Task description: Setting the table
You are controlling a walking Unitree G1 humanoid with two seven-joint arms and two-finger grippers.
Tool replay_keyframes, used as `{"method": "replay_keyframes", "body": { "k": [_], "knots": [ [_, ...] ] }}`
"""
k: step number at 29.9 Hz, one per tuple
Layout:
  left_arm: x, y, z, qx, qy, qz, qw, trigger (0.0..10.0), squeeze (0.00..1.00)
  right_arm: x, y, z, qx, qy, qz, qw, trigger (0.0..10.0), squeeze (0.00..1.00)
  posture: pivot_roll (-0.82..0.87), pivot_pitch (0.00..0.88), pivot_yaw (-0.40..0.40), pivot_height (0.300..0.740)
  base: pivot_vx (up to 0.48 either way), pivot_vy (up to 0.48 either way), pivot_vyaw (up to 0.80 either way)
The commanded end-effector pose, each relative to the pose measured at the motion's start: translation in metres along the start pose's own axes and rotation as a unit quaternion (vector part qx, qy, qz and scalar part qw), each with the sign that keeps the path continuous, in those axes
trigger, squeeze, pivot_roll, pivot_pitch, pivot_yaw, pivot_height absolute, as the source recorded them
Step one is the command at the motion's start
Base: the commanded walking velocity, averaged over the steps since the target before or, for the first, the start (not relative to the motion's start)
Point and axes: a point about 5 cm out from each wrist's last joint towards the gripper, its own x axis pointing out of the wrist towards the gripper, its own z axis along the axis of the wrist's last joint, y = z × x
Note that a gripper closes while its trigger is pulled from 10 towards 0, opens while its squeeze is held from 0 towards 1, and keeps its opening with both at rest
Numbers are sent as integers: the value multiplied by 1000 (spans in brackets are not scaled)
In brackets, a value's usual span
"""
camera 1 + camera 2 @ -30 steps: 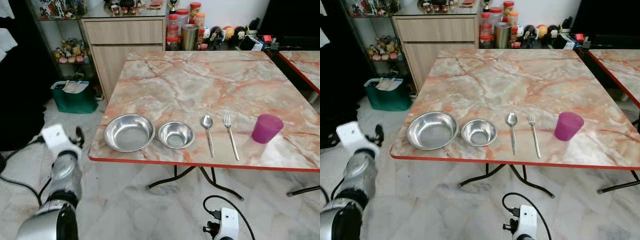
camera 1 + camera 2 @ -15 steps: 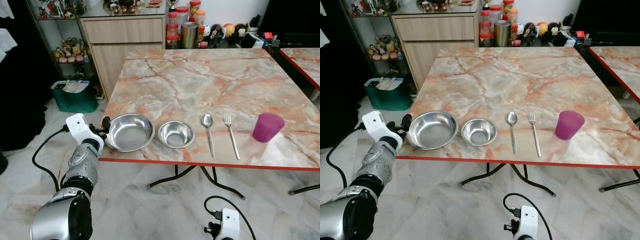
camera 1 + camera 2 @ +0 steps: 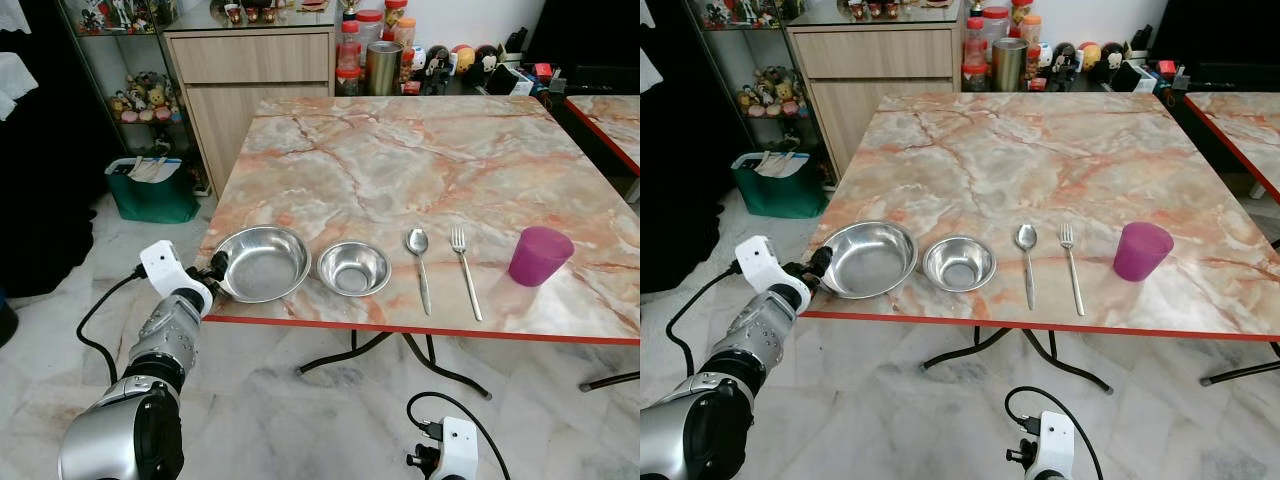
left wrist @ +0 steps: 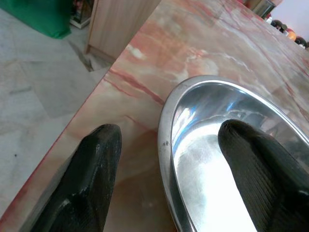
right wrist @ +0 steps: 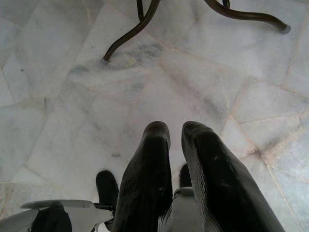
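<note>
On the marble table (image 3: 420, 160), along its near edge, lie a large steel bowl (image 3: 262, 263), a small steel bowl (image 3: 353, 268), a spoon (image 3: 418, 262), a fork (image 3: 464, 270) and a purple cup (image 3: 538, 256). My left gripper (image 3: 213, 272) is at the table's left edge, open around the large bowl's left rim (image 4: 166, 140). One finger (image 4: 96, 164) is outside above the tabletop and the other (image 4: 256, 164) sits inside the bowl. My right gripper (image 5: 174, 133) hangs low over the floor with its fingers together and nothing in them.
A wooden cabinet (image 3: 250, 80) with jars and a steel canister (image 3: 380, 65) stands behind the table. A green bin (image 3: 152, 190) sits on the floor at left. A second table (image 3: 610, 110) is at right. Dark table legs (image 5: 130, 34) cross the marble floor.
My left arm has moved sideways from beside the table to the table's left edge, and its open fingers now straddle the large bowl's rim. The right arm has stayed put.
</note>
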Motion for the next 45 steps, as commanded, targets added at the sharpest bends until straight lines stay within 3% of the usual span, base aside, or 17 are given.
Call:
{"method": "replay_keyframes", "body": {
  "k": [1, 18, 19, 20, 21, 22, 45],
  "knots": [
    [0, 1, 0, -6, 9, -1, 1000, 10000, 0, 0, 1, -1, -2, 1, 0, 1000, 10000, 0, 45, 0, 32, 740, 0, 0, 0],
    [-1, -1, -13, 1, 51, -5, 999, 10000, 0, -1, 0, -2, -2, 1, 2, 1000, 10000, 0, 38, 0, 34, 740, 0, 0, 0],
    [-1, -1, -13, 2, 51, -4, 999, 5490, 0, -1, 0, -2, -1, 1, 1, 1000, 10000, 0, 39, 0, 33, 740, 0, 0, 0],
    [-1, -1, -13, 3, 52, -2, 999, 4902, 0, -1, 0, -2, -1, 2, 2, 1000, 10000, 0, 39, 0, 33, 740, 0, 0, 0],
    [-1, -1, -12, 4, 52, 1, 999, 1529, 0, -1, 0, -2, -1, 2, 2, 1000, 10000, 0, 39, 0, 34, 740, 0, 0, 0],
    [-1, 0, -12, 5, 53, 3, 999, 0, 0, -1, 0, -2, -1, 2, 2, 1000, 10000, 0, 40, 0, 34, 740, 0, 0, 0],
    [-1, 3, -11, 6, 54, 12, 998, 0, 0, 0, 2, -1, -2, 1, 3, 1000, 10000, 0, 42, 0, 34, 740, 0, 0, 0]
  ]
}}
